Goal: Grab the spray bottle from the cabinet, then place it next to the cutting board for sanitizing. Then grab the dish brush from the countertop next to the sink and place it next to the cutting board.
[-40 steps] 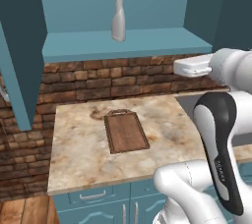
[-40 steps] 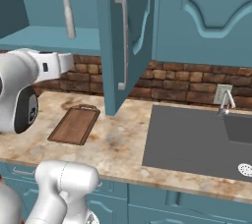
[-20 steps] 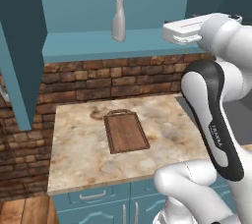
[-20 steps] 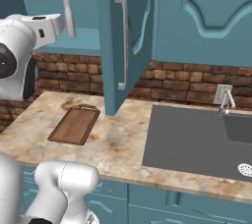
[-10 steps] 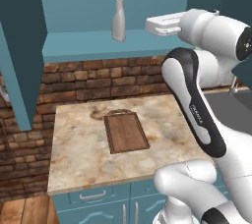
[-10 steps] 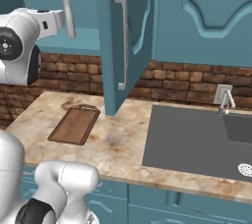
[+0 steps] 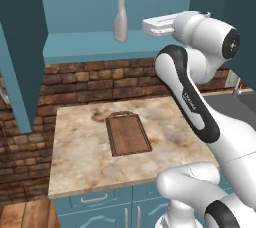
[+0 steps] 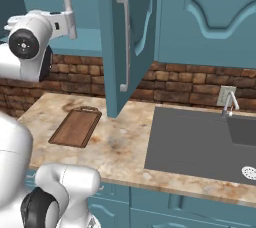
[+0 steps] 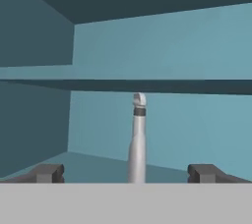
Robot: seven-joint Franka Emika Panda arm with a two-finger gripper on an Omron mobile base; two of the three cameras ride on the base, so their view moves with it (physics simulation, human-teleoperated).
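Bottle [image 7: 120, 14]: slim, pale grey-white, narrow neck, white trigger nozzle; standing upright on the cabinet [image 7: 100, 47] shelf.
Gripper [image 9: 128, 174]: fingers spread wide, gripping nothing, pointing at the bottle from just outside the shelf.
Board [image 7: 127, 133]: dark brown, lying flat on the countertop [image 7: 75, 157] below.

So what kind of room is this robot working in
A kitchen, rendered rather than real: a marbled countertop carrying a cutting board, a sunken sink with a faucet, and teal cabinets on a brick wall.

Plastic spray bottle [image 7: 120, 14]; wooden cutting board [image 7: 127, 133]; marbled stone countertop [image 7: 80, 157].
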